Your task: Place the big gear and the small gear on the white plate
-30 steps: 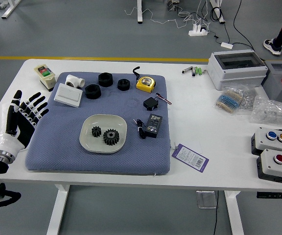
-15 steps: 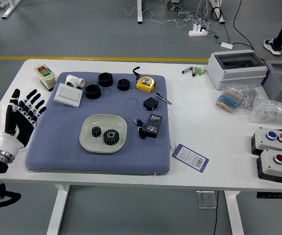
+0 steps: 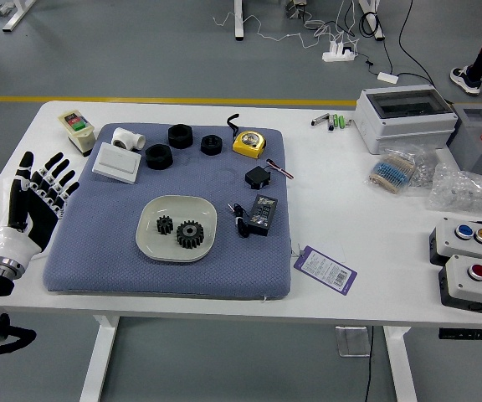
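Big gear (image 3: 190,234) is seated on the white plate (image 3: 176,205) toward four o'clock, the small gear (image 3: 165,225) toward nine; whether their teeth touch cannot be resolved at this size. Both placements are judged complete. The left hand (image 3: 47,199) is held with fingers spread and nothing grasped, well off the plate between nine and ten o'clock. Only withdrawal is called for, the gears being left undisturbed. Around the plate, a black adapter (image 3: 262,215) is noted at three o'clock, a yellow tape measure (image 3: 248,144) at one. The hand's retreat is judged unobstructed.
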You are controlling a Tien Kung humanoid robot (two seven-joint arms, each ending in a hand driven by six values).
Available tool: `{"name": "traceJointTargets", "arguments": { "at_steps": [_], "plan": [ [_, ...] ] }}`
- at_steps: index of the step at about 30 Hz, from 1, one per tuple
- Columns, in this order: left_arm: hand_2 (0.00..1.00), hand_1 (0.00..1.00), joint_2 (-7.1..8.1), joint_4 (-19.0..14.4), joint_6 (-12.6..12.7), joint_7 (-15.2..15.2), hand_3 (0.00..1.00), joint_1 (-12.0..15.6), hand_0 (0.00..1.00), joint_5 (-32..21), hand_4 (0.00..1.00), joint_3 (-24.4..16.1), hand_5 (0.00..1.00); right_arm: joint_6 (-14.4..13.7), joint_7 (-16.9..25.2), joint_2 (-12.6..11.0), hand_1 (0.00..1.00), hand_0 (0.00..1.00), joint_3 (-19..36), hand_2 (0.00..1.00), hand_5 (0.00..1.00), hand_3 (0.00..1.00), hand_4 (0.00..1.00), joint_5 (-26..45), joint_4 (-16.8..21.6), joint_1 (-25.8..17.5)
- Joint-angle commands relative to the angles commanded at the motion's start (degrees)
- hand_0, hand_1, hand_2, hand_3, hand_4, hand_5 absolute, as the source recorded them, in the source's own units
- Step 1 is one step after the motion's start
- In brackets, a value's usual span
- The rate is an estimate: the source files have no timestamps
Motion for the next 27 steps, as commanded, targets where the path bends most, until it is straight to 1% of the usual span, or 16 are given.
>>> {"name": "traceJointTargets", "arguments": {
  "at_steps": [19, 20, 25, 27],
  "plan": [
    [0.998, 0.983, -0.01, 0.0, 0.2, -0.1, 0.935, 0.2, 0.957, 0.1, 0.875, 0.4, 0.998, -0.1, 0.1, 0.1, 0.676, 0.662, -0.4, 0.740, 0.676, 0.570, 0.792, 0.3, 0.0, -0.5],
    [0.998, 0.983, 0.00, 0.0, 0.2, -0.1, 0.934, 0.2, 0.957, 0.1, 0.875, 0.4, 0.998, -0.1, 0.1, 0.1, 0.676, 0.662, -0.5, 0.740, 0.674, 0.569, 0.809, 0.3, 0.0, -0.5],
    [0.998, 0.983, -0.03, 0.0, 0.2, 0.0, 0.934, 0.3, 0.957, 0.2, 0.875, 0.5, 0.998, -0.1, 0.1, 0.2, 0.676, 0.662, -0.7, 0.740, 0.674, 0.569, 0.809, 0.5, 0.0, -0.7],
    [0.998, 0.982, -0.08, 0.1, 0.3, 0.1, 0.931, 0.3, 0.957, 0.3, 0.876, 0.6, 0.998, -0.1, 0.1, 0.2, 0.676, 0.661, -0.7, 0.740, 0.676, 0.569, 0.792, 0.5, 0.0, -0.7]
  ]
}}
